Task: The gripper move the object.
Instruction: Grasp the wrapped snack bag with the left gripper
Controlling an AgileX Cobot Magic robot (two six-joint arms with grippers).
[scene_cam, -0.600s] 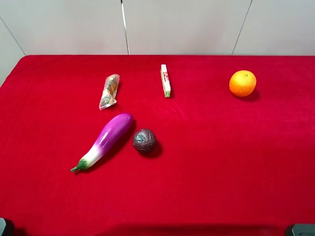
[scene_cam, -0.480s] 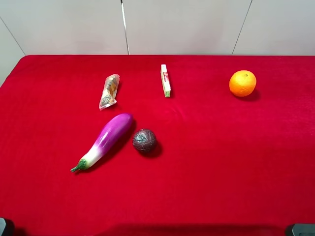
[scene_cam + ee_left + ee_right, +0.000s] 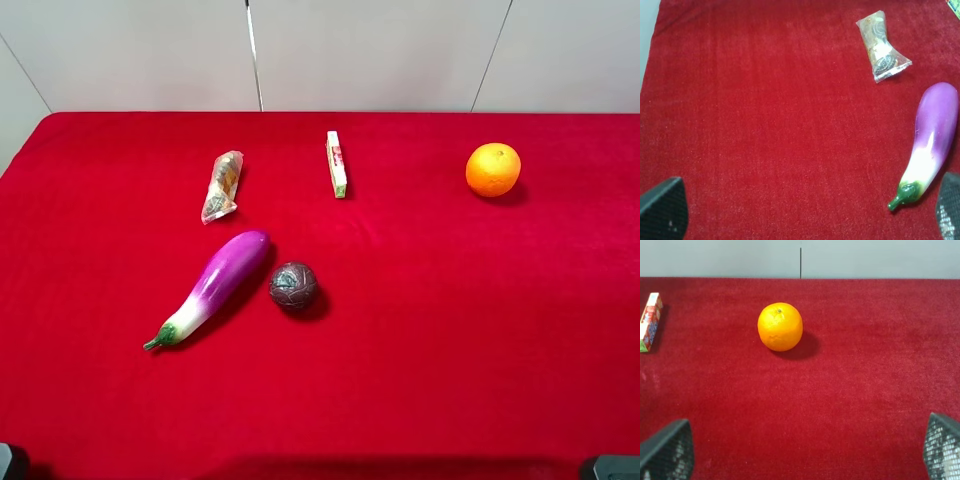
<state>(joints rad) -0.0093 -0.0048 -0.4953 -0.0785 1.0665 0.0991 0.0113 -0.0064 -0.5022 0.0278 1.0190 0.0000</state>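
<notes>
High view: the snack packet (image 3: 222,186) lies on the red cloth (image 3: 450,330) just beyond the eggplant (image 3: 212,286) and dark ball (image 3: 293,286); the box (image 3: 337,164) print is unreadable; the orange (image 3: 493,169) sits well apart. Left wrist: the left gripper (image 3: 807,215) is spread wide, with the snack packet well ahead of its fingers (image 3: 663,210). Right wrist: the right gripper (image 3: 805,452) is spread wide, facing the orange.

Looks down on a red table (image 3: 765,125). Shows a clear snack packet (image 3: 882,46) lying flat, tan-brown contents inside, both ends crimped. Shows an eggplant (image 3: 931,137) near the packet but not touching it, purple fading to white, green stem end turned toward the camera. Catches two dark fingers (image 3: 662,210) spread wide apart, well short of the packet.
</notes>
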